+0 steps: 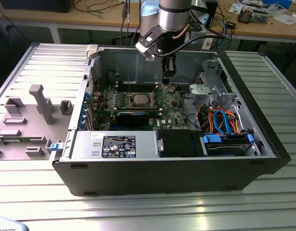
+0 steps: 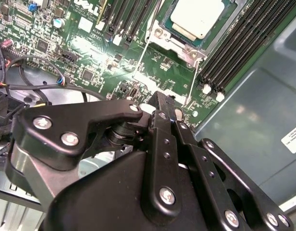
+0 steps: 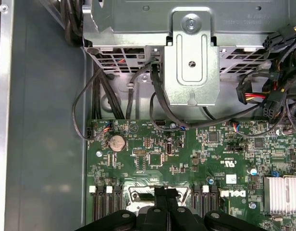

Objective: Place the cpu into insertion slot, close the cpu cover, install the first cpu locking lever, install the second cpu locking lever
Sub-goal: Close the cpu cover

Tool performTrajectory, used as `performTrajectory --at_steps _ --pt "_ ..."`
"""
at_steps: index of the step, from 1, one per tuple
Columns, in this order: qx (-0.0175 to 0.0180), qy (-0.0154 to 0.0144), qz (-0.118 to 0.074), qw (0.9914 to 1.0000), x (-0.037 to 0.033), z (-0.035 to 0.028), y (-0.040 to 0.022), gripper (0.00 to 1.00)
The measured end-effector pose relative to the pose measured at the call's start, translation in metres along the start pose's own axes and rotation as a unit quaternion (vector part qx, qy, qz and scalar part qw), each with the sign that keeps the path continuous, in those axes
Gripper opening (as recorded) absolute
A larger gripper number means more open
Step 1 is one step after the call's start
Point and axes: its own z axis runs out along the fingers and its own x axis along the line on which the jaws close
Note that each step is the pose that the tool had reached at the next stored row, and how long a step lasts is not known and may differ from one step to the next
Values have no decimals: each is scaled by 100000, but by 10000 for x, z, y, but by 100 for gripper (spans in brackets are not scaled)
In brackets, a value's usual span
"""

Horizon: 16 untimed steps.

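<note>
The cpu lay flat in its socket, dull silver-grey square top, silvery cpu cover framing it. The gripper was pressed together over the motherboard.

Dull silver metal cpu, glossy green motherboard, matt black pincer.

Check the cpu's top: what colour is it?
The cpu has a dull silver-grey top, set against the green motherboard. It shows best in the second wrist view.
</note>
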Motion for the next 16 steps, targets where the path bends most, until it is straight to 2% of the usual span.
performTrajectory --at_steps 16 --pt "2 3 -1 100000 0 2 38 11"
